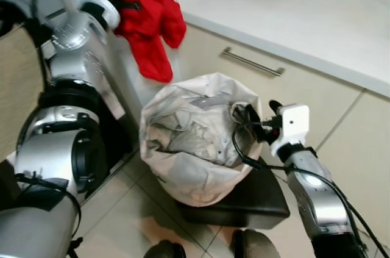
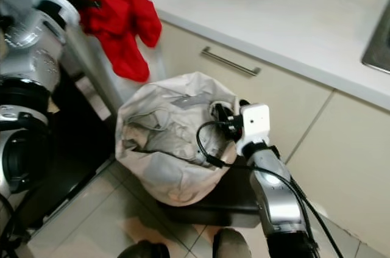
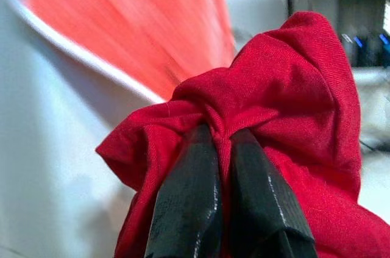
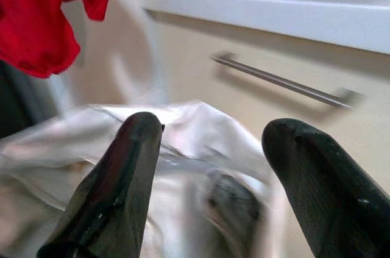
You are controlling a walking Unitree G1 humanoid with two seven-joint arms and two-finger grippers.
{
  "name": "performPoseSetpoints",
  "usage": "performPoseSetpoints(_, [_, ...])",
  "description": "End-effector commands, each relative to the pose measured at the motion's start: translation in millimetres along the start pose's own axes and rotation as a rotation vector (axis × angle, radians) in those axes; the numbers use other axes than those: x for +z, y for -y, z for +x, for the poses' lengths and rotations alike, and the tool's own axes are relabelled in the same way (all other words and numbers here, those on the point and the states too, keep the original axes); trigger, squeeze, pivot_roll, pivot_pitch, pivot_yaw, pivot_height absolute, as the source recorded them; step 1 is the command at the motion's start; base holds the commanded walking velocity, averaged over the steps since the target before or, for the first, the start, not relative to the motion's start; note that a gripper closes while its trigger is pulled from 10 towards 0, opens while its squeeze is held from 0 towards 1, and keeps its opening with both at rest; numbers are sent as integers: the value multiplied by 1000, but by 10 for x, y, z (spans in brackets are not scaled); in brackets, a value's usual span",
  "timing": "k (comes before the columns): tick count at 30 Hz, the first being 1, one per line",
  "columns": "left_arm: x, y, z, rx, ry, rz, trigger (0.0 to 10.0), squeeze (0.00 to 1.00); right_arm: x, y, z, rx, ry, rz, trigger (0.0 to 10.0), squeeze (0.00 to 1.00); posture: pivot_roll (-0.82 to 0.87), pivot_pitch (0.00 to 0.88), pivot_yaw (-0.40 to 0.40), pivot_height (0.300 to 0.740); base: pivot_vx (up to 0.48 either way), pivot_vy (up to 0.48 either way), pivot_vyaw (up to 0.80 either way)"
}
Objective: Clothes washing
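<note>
A pale laundry bag (image 1: 195, 142), crumpled and open at the top with light clothes inside, sits on a dark stool (image 1: 256, 200) on the tiled floor, in front of a cream cabinet (image 1: 244, 69). A red garment (image 1: 146, 17) hangs bunched above and to the left of the bag; its upper part is cut off. The left gripper (image 3: 222, 148) has its jaws pinched tight on the red cloth. The right gripper (image 4: 213, 148) hovers at the bag's rim, jaws wide apart, holding nothing.
</note>
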State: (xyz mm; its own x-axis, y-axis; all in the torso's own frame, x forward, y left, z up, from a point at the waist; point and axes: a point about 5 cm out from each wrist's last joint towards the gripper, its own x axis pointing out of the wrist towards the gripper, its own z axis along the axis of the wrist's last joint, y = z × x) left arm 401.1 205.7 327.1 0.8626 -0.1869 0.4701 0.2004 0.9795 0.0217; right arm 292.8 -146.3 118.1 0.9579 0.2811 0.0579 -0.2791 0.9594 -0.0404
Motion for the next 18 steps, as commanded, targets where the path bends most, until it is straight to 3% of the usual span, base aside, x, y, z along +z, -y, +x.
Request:
performPoseSetpoints(1, [154, -161, -68, 45, 42, 78, 0, 0, 39, -23, 83, 31, 24, 14, 10000, 0, -129, 0, 64, 740, 0, 0, 550])
performPoseSetpoints(4, [147, -234, -113, 77, 35, 98, 0, 0, 55, -31, 124, 44, 33, 19, 10000, 0, -112, 0, 51, 740, 0, 0, 550])
performPoseSetpoints(6, [35, -415, -255, 173, -13, 152, 0, 0, 85, -59, 196, 78, 47, 35, 10000, 0, -91, 0, 33, 740, 0, 0, 519])
performPoseSetpoints(8, [35, -415, -255, 173, -13, 152, 0, 0, 85, -59, 196, 78, 47, 35, 10000, 0, -91, 0, 33, 740, 0, 0, 519])
performPoseSetpoints(9, [-109, -466, -373, 214, -61, 154, 0, 0, 110, -82, 237, 102, 57, 45, 10000, 0, -76, 0, 17, 740, 0, 0, 519])
performPoseSetpoints(10, [-109, -466, -373, 214, -61, 154, 0, 0, 110, -82, 237, 102, 57, 45, 10000, 0, -76, 0, 17, 740, 0, 0, 519])
performPoseSetpoints(13, [-571, -408, -770, 273, -196, 163, 0, 0, 172, -105, 332, 144, 73, 102, 10000, 0, -54, 0, -7, 740, 0, 0, 523])
performPoseSetpoints(16, [-628, -390, -839, 285, -215, 170, 0, 0, 176, -99, 349, 145, 77, 114, 10000, 0, -54, 0, -7, 740, 0, 0, 525])
performPoseSetpoints(18, [-889, -102, -1129, 292, -278, 107, 0, 0, 185, -61, 390, 140, 76, 145, 10000, 0, -27, 0, -30, 740, 0, 0, 519])
